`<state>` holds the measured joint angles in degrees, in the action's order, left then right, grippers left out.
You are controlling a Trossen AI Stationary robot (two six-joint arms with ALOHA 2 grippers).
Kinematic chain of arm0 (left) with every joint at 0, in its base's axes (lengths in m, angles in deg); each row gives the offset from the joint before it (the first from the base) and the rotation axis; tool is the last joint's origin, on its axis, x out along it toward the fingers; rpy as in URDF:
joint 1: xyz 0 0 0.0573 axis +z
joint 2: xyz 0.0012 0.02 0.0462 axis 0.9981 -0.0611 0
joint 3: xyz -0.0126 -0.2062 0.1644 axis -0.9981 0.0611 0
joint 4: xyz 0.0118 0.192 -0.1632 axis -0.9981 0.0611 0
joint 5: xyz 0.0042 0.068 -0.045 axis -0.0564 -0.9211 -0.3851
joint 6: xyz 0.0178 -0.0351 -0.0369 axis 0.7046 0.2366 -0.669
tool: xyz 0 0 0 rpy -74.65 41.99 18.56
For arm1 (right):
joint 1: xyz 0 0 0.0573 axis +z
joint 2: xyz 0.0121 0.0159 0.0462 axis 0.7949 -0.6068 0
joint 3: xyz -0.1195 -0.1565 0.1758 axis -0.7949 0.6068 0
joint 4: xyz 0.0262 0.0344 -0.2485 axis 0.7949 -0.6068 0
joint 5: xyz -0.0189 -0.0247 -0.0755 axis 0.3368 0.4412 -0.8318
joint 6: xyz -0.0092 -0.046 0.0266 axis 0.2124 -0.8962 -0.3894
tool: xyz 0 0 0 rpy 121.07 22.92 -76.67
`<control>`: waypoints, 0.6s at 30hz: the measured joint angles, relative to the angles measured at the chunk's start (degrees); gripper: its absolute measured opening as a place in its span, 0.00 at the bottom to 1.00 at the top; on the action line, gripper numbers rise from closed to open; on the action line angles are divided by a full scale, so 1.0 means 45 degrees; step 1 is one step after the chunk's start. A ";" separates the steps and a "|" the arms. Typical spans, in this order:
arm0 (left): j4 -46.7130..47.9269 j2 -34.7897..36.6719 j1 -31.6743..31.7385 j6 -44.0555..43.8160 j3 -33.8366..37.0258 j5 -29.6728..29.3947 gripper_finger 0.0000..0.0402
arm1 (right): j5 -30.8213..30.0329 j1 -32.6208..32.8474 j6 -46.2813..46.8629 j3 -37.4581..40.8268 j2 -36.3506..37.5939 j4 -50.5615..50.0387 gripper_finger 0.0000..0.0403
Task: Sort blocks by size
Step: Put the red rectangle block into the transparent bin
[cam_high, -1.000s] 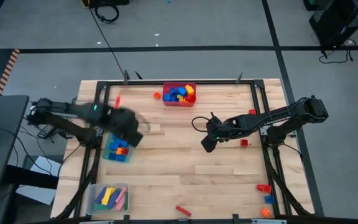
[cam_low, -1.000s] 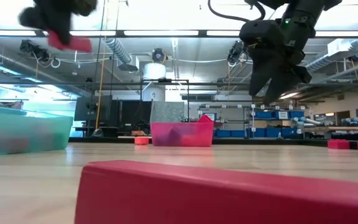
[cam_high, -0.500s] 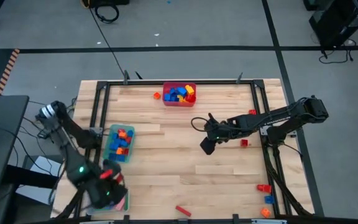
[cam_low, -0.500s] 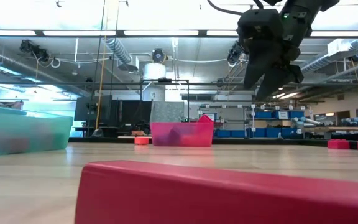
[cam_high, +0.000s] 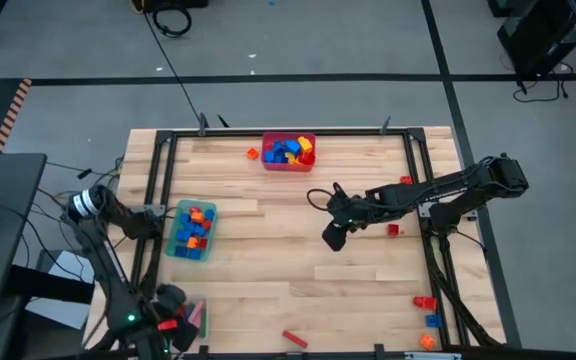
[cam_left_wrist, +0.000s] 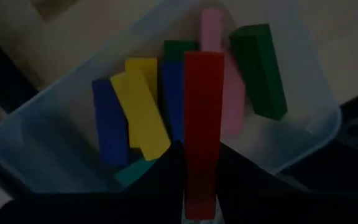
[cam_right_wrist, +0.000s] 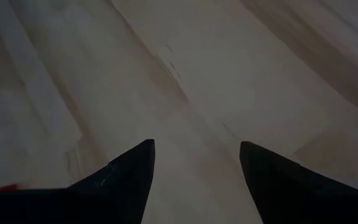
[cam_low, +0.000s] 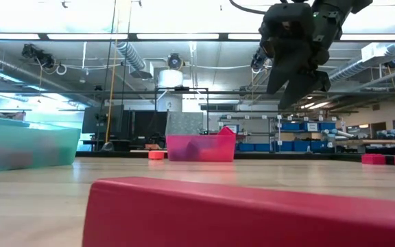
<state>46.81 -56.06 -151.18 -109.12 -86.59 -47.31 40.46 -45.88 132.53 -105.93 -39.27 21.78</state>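
My left gripper [cam_high: 171, 322] hangs at the table's near left corner, pointing down over the clear bin [cam_high: 196, 304] and shut on a long red block [cam_left_wrist: 202, 112]. In the left wrist view the bin [cam_left_wrist: 36, 143] holds long blocks: blue [cam_left_wrist: 107, 124], yellow [cam_left_wrist: 143, 112], green [cam_left_wrist: 260, 68] and pink [cam_left_wrist: 232, 106]. My right gripper [cam_high: 334, 236] hovers open above bare wood right of the table's middle, with nothing between its fingers [cam_right_wrist: 194, 163]; it also shows high up in the low view [cam_low: 290, 86]. My left gripper pinches the red block between its two fingers by its two long sides, near one end [cam_left_wrist: 201, 183]. The fingers come from above and lie across the block. The block is clear of the bin's contents, and its free end [cam_left_wrist: 204, 62] reaches out over them.
A green bin [cam_high: 190, 231] with small blocks stands at the left, a red bin [cam_high: 288, 152] with blocks at the far edge. A loose red bar [cam_high: 295, 340] lies at the near edge, filling the low view's foreground [cam_low: 252, 213]. More loose blocks lie at the right [cam_high: 393, 229] and near right [cam_high: 426, 302].
My left gripper has swung from beside the green bin toward the table's near left corner, turning and sinking, and now hangs over the clear bin with the red block still between its fingers. My right gripper has tipped slightly in place.
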 joint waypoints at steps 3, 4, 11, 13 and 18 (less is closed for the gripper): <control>-0.0115 -0.0423 0.0019 0.0070 0.0000 0.0023 0.20 | 0.0139 0.0000 -0.0083 0.0000 0.0000 0.0024 0.62; -0.0257 -0.0556 0.0019 0.0162 0.0000 0.0059 0.20 | 0.0144 0.0000 -0.0083 0.0000 0.0000 0.0029 0.63; -0.0615 -0.0952 0.0015 0.0692 0.0000 0.0579 0.22 | 0.0738 0.0000 -0.0117 0.0000 0.0000 0.0024 0.62; -0.0602 -0.0929 0.0029 0.0569 0.0000 0.0680 0.24 | 0.0805 0.0000 -0.0157 0.0000 0.0000 0.0028 0.62; -0.0540 -0.0899 0.0029 0.0340 0.0000 0.0680 0.35 | 0.0829 0.0000 -0.0179 0.0000 0.0000 0.0019 0.62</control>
<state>44.38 -60.10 -151.05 -107.59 -86.59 -44.25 44.19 -45.88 131.73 -105.93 -39.27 21.87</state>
